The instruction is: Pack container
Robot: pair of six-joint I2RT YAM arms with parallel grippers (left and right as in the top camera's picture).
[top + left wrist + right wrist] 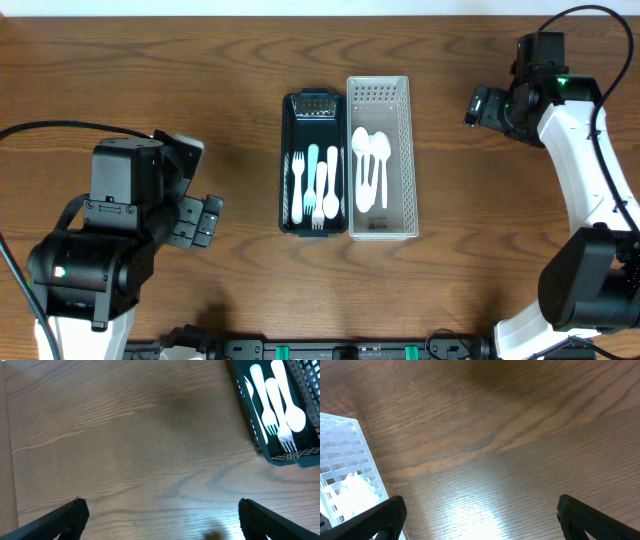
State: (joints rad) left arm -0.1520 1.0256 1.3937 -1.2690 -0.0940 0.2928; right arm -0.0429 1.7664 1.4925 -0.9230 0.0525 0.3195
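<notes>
**Left gripper (205,220) and right gripper (478,105): jaws wide, nothing held**

Each hangs over the bare brown wooden table (150,70), well apart from the work, apparently parked out of the way. At table centre, touching side by side:
- A dark green plastic tray (284,200) holds white and pale blue plastic forks (318,190).
- A white perforated plastic basket (407,150) holds white plastic spoons (368,165).

Cutlery is sorted by type, lying lengthwise.

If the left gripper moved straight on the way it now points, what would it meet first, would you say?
Most likely the wooden table: only bare wood shows ahead of the left gripper, jaws open. The dark cutlery tray sits off to the side, though depth is unclear.
</notes>
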